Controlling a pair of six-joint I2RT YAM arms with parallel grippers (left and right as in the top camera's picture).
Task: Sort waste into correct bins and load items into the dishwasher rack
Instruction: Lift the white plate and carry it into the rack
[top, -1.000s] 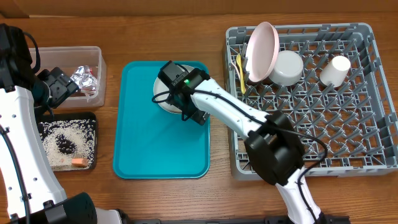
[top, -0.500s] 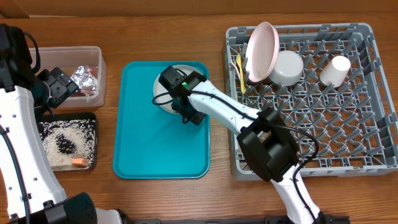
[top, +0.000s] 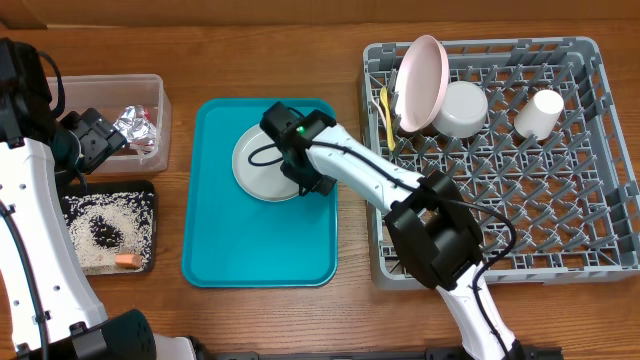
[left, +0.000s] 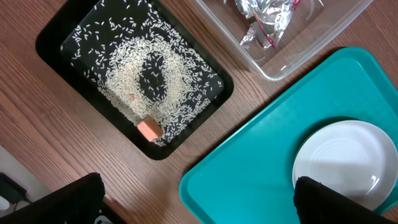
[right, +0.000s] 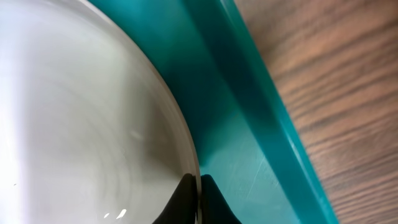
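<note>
The large square grey plastic dishwasher rack (top: 545, 205) has free pegs, right of the flat teal serving tray (top: 250, 245) where the pale grey-green round plate (top: 258, 165) sits. The right gripper (right: 198, 186) pinches the plate's rim. A good lift would tilt it edge-up for a slot. Grip depth is cut off. The left gripper (left: 199, 202) hangs spread and empty.

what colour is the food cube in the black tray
Orange. The small food cube in the shallow black rectangular tray shows best in the left wrist view.

Teal tray (top: 250, 245) flat on wooden table (top: 280, 50); grain runs left-right.
</note>
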